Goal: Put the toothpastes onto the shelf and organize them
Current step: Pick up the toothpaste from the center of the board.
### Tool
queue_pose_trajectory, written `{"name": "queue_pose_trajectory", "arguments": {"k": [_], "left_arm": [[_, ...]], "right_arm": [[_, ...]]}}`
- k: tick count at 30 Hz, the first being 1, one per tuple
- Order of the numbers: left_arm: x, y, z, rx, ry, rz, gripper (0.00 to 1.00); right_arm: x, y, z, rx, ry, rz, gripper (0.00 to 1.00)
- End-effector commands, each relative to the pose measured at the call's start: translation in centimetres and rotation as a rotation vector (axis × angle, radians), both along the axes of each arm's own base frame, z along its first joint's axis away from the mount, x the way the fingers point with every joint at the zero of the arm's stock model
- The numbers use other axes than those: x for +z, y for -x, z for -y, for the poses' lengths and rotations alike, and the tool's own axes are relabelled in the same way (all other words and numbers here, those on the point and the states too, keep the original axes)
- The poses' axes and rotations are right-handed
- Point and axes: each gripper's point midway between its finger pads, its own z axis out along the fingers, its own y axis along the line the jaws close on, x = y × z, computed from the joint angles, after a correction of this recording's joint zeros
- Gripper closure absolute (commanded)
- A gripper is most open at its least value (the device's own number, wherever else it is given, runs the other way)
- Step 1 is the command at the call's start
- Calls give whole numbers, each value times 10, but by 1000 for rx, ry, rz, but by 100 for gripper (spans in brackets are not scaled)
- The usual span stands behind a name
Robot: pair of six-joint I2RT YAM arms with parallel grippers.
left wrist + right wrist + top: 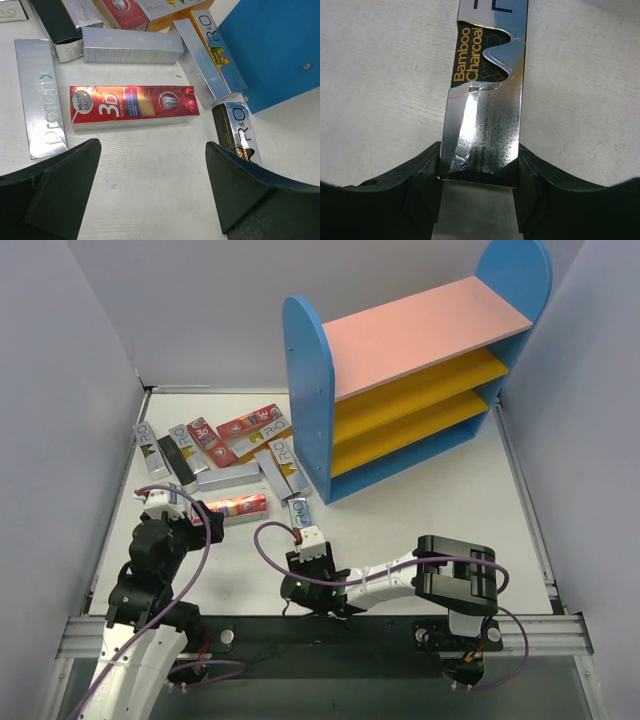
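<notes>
The shelf (410, 380) stands at the back right, its boards bare. Several toothpastes (215, 445) lie in a loose pile to its left. My right gripper (308, 545) is shut on the near end of a silver Bamboo Charcoal toothpaste box (485, 110), which points toward the shelf's near corner (298, 512). I cannot tell whether that box is off the table. My left gripper (152, 147) is open and empty, just short of a red 3D toothpaste box (135, 106) that lies crosswise on the table (235, 506).
In the left wrist view a silver Proteffy-type box (42, 100) lies left of the red one. A silver R&O box (237, 127) lies right of it by the shelf's blue side panel (275, 50). White walls enclose the table (420, 530).
</notes>
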Motion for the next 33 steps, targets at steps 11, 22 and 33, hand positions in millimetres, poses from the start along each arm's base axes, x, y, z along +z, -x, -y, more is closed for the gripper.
{"name": "queue_pose_trajectory", "arguments": {"k": [11,22,33], "left_arm": [[24,-3,4,-19,17,64,3],[28,-2,5,-26,21,81,3],[33,-1,4,-23,30,112,3]], "right_arm": [[16,33,55,118,-13,-119,77],[22,48,138,24,-49,-167,79],[82,11,182,-87,-118,-38,78]]}}
